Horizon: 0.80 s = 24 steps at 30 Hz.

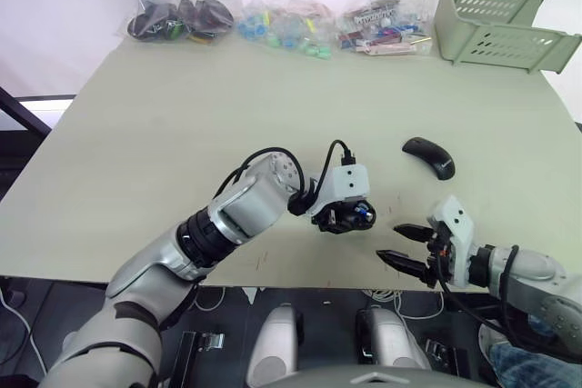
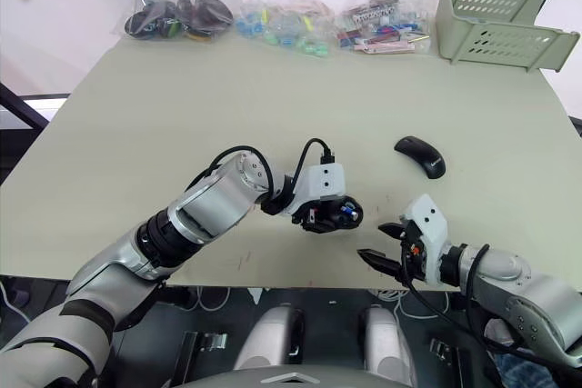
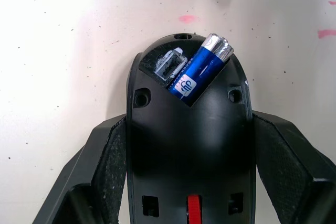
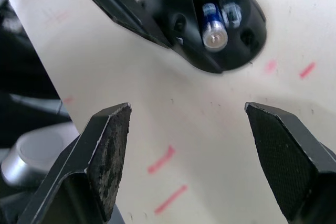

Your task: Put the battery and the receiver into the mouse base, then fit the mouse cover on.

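So my left jaws (image 1: pixel 344 215) are clamped on the mouse base (image 3: pixel 189 145) near the front edge of the bench (image 1: pixel 182 115), with the battery (image 3: pixel 202 66) sitting crooked in its slot, silvery end poking up toward 1 o'clock in the left wrist view, receiver (image 3: pixel 170 66) tucked just beside it. My right jaws (image 1: pixel 407 247) are spread wide, holding nothing. The mouse cover (image 1: pixel 429 156) lies off at 2 o'clock from the base, long axis running roughly 10 to 4, and I reckon it won't seat if that battery isn't pressed flat.
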{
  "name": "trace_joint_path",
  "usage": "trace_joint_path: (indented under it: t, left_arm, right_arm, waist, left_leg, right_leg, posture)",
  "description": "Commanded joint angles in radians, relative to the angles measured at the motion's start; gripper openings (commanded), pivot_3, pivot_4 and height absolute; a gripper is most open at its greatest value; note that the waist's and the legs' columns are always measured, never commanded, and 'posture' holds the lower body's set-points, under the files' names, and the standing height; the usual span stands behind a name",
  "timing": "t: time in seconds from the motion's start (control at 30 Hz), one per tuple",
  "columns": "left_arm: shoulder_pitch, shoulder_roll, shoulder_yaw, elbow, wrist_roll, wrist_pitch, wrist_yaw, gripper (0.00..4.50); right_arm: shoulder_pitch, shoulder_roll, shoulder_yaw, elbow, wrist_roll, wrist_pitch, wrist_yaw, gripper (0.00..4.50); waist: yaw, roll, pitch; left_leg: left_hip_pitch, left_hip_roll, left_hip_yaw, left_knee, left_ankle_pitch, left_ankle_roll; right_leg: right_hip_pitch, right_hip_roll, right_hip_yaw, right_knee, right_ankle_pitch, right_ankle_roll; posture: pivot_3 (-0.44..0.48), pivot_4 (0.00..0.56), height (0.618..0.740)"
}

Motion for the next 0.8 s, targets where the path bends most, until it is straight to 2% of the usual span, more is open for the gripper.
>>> trace_joint_path:
  t: [0.03,0.07,0.1,0.17,0.2,0.47,0.8]
  left_arm:
    - [0.021,0.008,-0.052,0.027,0.006,0.012,-0.013,2.94]
    - [0.021,0.008,-0.052,0.029,0.006,0.011,-0.014,2.94]
    - [0.022,0.009,-0.052,0.030,0.007,0.011,-0.014,2.94]
    - [0.022,0.011,-0.053,0.030,0.008,0.012,-0.014,2.94]
    - [0.023,0.012,-0.053,0.030,0.009,0.013,-0.014,2.94]
    - [0.022,0.019,-0.055,0.031,0.011,0.009,-0.017,2.94]
    - [0.017,0.018,-0.053,0.038,0.012,0.009,-0.020,2.94]
  right_arm:
    - [0.021,0.088,-0.032,0.014,-0.032,-0.142,0.054,2.17]
    - [0.021,0.111,-0.027,0.025,-0.041,-0.153,0.057,1.40]
    - [0.020,0.141,-0.016,0.042,-0.058,-0.189,0.075,1.14]
    - [0.011,0.176,0.009,0.067,-0.105,-0.218,0.079,0.20]
    - [0.003,0.190,0.021,0.081,-0.133,-0.233,0.078,0.06]
    - [-0.055,0.293,0.058,0.172,-0.244,-0.293,0.074,0.06]
    - [-0.051,0.347,0.140,0.314,-0.387,-0.371,0.102,0.06]
  waist:
    - [0.000,0.000,0.000]
    - [0.000,0.000,0.000]
    - [0.000,0.000,0.000]
    - [0.000,0.000,0.000]
    - [0.000,0.000,0.000]
    - [0.000,0.001,-0.001]
    - [-0.003,0.002,-0.003]
  left_leg:
    - [0.000,0.000,0.000,0.000,0.000,0.000]
    - [0.000,0.000,0.000,0.000,0.000,0.000]
    - [0.000,0.000,0.000,0.000,0.000,0.000]
    - [0.000,0.000,0.000,0.000,0.000,0.000]
    - [0.000,0.000,0.000,0.000,0.000,0.000]
    - [0.000,0.001,0.000,0.000,0.000,0.000]
    - [0.001,0.001,0.000,0.000,0.000,0.000]
  right_leg:
    - [0.000,0.000,0.000,0.000,0.000,0.000]
    - [0.000,0.000,0.000,0.000,0.000,0.000]
    - [0.000,0.000,0.000,0.000,0.000,0.000]
    - [0.000,0.000,0.000,0.000,0.000,0.000]
    - [0.000,0.000,0.000,0.000,0.000,0.000]
    - [0.000,0.001,0.000,0.001,0.001,-0.002]
    - [0.000,0.001,0.000,0.002,0.001,-0.002]
  posture:
    - [0.000,0.150,0.740]
    - [0.000,0.150,0.740]
    - [0.000,0.150,0.740]
    - [0.000,0.150,0.740]
    - [0.000,0.150,0.740]
    - [0.000,0.150,0.740]
    - [0.000,0.150,0.740]
